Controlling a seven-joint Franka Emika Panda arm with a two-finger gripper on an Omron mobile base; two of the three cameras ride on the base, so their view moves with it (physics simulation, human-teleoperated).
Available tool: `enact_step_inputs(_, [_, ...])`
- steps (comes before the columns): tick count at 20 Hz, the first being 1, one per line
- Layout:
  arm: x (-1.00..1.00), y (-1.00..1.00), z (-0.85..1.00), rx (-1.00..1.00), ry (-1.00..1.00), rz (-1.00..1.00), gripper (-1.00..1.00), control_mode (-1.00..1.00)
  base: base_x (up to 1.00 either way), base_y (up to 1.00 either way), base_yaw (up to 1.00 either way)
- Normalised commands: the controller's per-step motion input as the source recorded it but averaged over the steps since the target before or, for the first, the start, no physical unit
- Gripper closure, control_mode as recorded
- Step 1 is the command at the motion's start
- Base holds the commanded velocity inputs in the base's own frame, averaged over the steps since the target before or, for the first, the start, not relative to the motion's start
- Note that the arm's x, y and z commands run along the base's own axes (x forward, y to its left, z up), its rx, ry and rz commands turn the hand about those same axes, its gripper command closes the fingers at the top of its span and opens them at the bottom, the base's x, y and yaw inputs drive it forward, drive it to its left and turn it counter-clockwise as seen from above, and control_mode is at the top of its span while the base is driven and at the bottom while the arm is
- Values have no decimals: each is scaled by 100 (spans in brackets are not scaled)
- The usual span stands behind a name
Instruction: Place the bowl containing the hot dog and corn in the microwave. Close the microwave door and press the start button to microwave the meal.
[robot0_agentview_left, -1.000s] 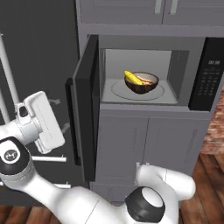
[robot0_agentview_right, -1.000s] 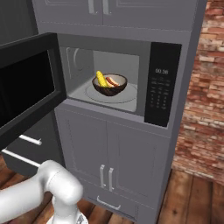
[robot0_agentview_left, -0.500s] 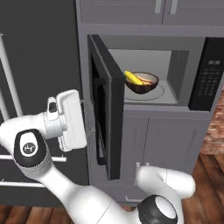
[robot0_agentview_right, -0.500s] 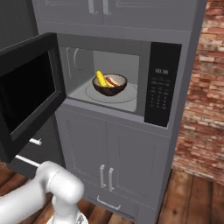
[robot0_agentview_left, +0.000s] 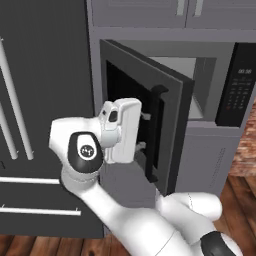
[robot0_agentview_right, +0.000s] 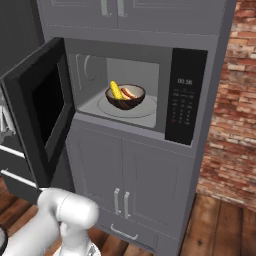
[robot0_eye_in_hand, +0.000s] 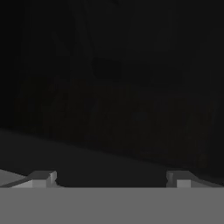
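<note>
The dark brown bowl (robot0_agentview_right: 125, 97) stands on the round turntable (robot0_agentview_right: 145, 111) inside the microwave (robot0_agentview_right: 120, 42). In it lie the yellow corn (robot0_agentview_right: 115, 90) and the hot dog (robot0_agentview_right: 129, 93). The microwave door (robot0_agentview_left: 175, 125) is about half open, its dark window toward me and its black bar handle (robot0_agentview_left: 155, 132) upright. My gripper (robot0_agentview_left: 144, 131) is open, with its fingertips against the door's outer glass just left of the handle. In the hand view the gripper (robot0_eye_in_hand: 109, 179) faces dark glass, both tips (robot0_eye_in_hand: 41, 178) wide apart with nothing between them. The black keypad panel (robot0_agentview_right: 185, 100) is at the right.
Grey cabinet doors (robot0_agentview_right: 125, 185) sit below the microwave and more cabinets (robot0_agentview_right: 110, 10) above. A dark fridge front (robot0_agentview_left: 45, 100) with pale bar handles stands to the left. A brick wall (robot0_agentview_right: 235, 100) and a wood floor (robot0_agentview_right: 220, 225) lie to the right.
The door has swung from wide open to about half open. My hand has travelled right with it, staying on its outer face. The bowl has not moved.
</note>
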Motion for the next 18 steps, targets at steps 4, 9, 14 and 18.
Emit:
enact_step_inputs(4, [2, -100, 0, 28, -19, 11, -100, -100, 0, 0, 0])
enact_step_inputs(9, [22, -100, -4, 30, -12, 25, -100, -100, 0, 0, 0])
enact_step_inputs(14, [64, -99, -18, 25, -7, 40, -100, -100, 0, 0, 0])
enact_step_inputs(18, [90, -71, -31, 12, -13, 46, -100, -100, 0, 0, 0])
